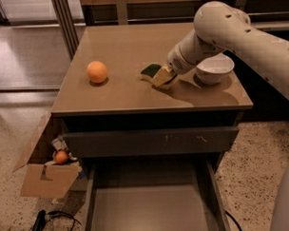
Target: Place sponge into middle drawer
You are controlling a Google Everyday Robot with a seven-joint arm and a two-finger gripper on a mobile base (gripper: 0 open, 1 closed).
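Sponge lies against the claw on the tabletop.

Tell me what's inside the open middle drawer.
Only its bare floor shows in the middle drawer; its back part is hidden under the drawer above. The sponge is on the cabinet top, with the gripper at it.

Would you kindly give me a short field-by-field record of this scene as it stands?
sponge: lying on the tabletop, between the orange fruit and the white bowl
hand: at the sponge's right end, low over the tabletop
middle drawer: pulled open, below the tabletop
upper drawer: shut
floor, left of cabinet: open cardboard box
task state: sponge not yet in the middle drawer
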